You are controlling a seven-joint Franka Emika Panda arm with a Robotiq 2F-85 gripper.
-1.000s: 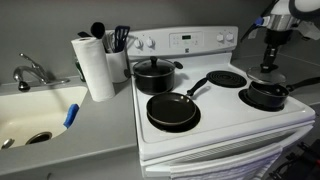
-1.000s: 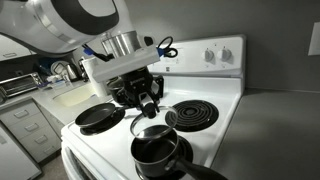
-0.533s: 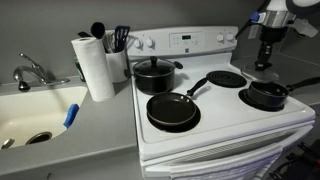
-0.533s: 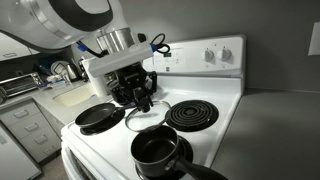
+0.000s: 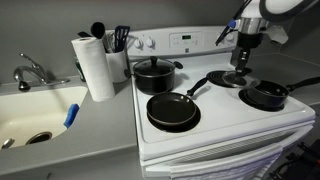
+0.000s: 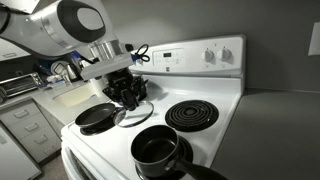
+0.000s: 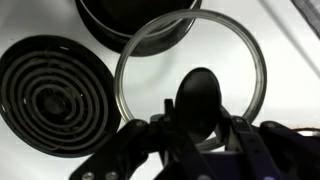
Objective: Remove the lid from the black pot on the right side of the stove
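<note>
I see my arm (image 6: 72,22) shelled in glossy, rounded white; black cables (image 6: 138,50) loop at one o'clock of the black gripper (image 6: 131,98).

Two pots (image 5: 155,75) (image 5: 266,97), two lids (image 5: 153,64) (image 7: 200,88) (one glass), one pan (image 5: 172,110)

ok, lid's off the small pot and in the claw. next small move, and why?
Probably lower the lid straight down onto the white stove, then release. The claw grips it by its knob, the black pot stands open and apart, and the wrist view shows bare white surface beneath the glass, beside a coil burner.
</note>
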